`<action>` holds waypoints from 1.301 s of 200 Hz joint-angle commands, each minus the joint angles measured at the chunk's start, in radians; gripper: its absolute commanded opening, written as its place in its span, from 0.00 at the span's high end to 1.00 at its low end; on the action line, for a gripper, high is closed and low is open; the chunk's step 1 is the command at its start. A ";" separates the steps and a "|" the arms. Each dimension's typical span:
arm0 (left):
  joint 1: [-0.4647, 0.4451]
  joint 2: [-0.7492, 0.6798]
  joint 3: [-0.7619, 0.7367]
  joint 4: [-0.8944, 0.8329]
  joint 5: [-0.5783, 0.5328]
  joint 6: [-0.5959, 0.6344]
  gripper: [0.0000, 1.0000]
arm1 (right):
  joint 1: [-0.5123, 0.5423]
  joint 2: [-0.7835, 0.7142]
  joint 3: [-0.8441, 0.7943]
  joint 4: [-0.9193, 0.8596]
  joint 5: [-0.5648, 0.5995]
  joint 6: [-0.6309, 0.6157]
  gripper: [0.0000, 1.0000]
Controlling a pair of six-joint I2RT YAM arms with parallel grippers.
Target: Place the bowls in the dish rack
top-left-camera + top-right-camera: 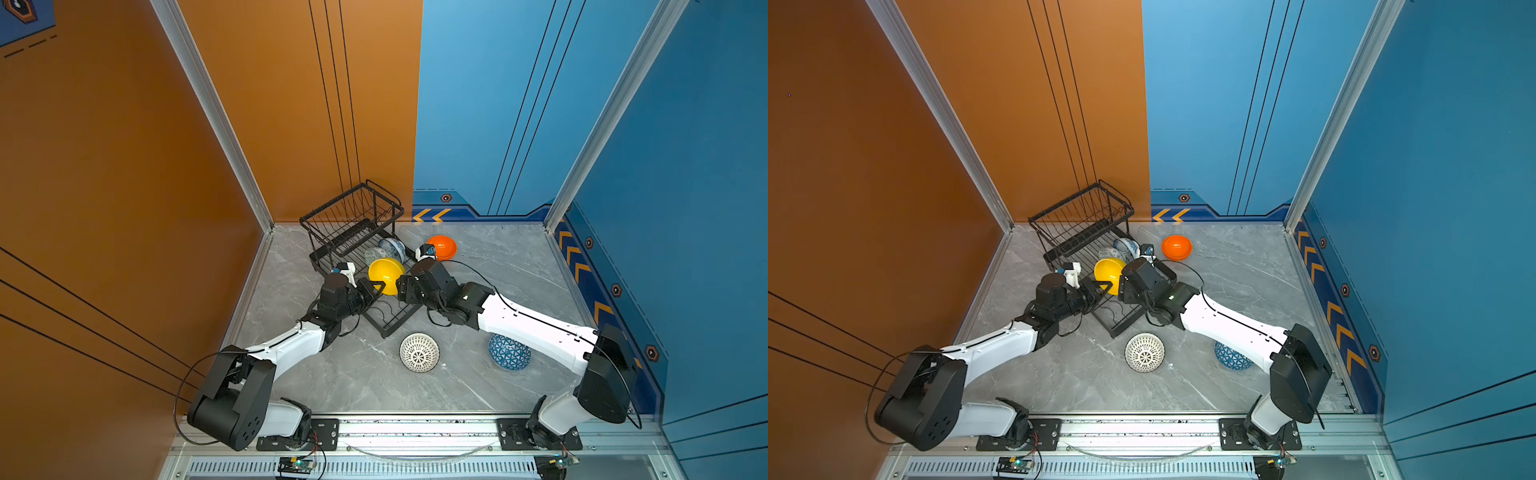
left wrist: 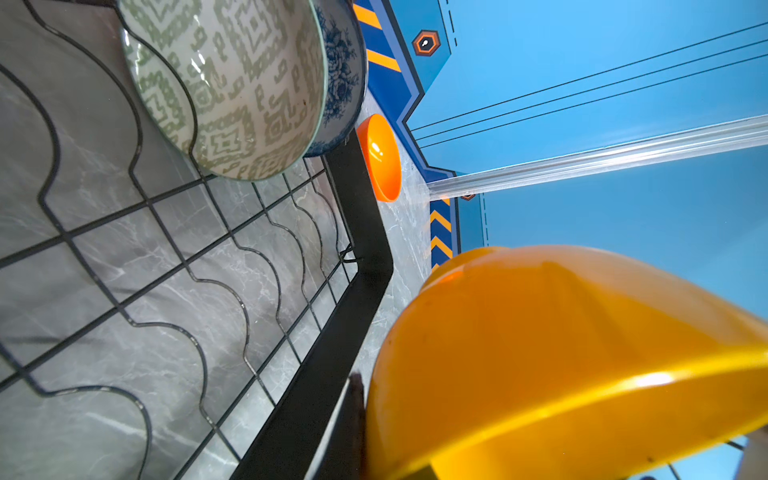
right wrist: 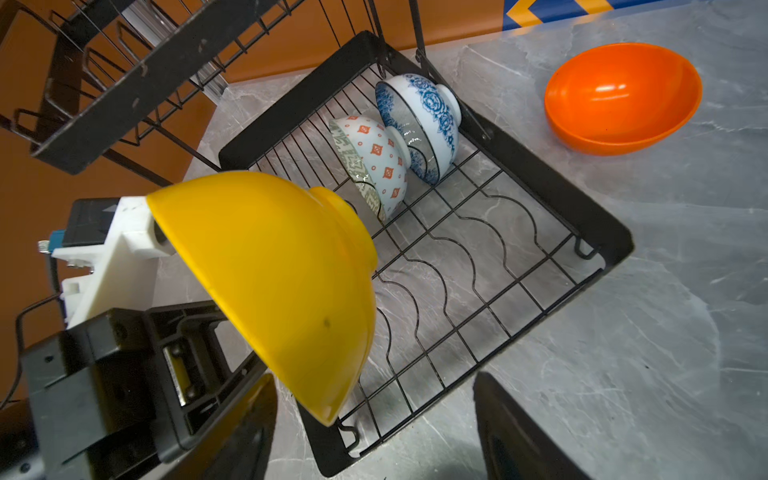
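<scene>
Yellow bowl (image 1: 386, 275) hangs tilted over the rack (image 3: 561, 183), its rim clamped in my left gripper (image 1: 377, 287). My right gripper (image 1: 401, 287) sits just beside it, fingers (image 3: 511, 428) spread, gripping nothing. Beyond, a green bowl (image 3: 374, 166) and a flowered bowl (image 3: 424, 120) stand on edge between the dividers. The orange bowl (image 1: 441, 247) sits beside the rack. The lattice bowl (image 1: 419, 352) and blue bowl (image 1: 509, 353) lie nearer me.

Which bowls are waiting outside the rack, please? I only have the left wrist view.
Observer: Besides the orange bowl, a white lattice bowl and a blue patterned bowl sit on the table, nearer the arm bases.
Operator: Thank you. What is holding the yellow bowl?
Observer: The left gripper pinches its rim, tilted above the rack.
Operator: And the right gripper?
Observer: It is open, close beside that bowl.
</scene>
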 commanded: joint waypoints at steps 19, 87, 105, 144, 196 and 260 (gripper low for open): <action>-0.005 -0.005 -0.010 0.109 0.021 -0.045 1.00 | 0.023 -0.015 -0.060 0.134 0.066 0.070 0.33; -0.039 -0.032 -0.033 0.109 -0.015 -0.058 1.00 | 0.099 0.053 -0.092 0.354 0.283 0.095 0.60; -0.050 -0.045 -0.040 0.111 -0.031 -0.059 1.00 | 0.122 0.073 -0.099 0.413 0.347 0.100 0.67; -0.051 -0.057 -0.053 0.111 -0.045 -0.064 1.00 | 0.159 0.092 -0.110 0.473 0.459 0.082 0.80; -0.047 -0.045 -0.059 0.109 -0.040 -0.063 1.00 | 0.097 0.095 -0.014 0.348 0.352 -0.106 0.77; -0.040 -0.035 -0.069 0.109 -0.021 -0.038 1.00 | -0.017 0.103 0.211 -0.112 0.066 -0.302 0.54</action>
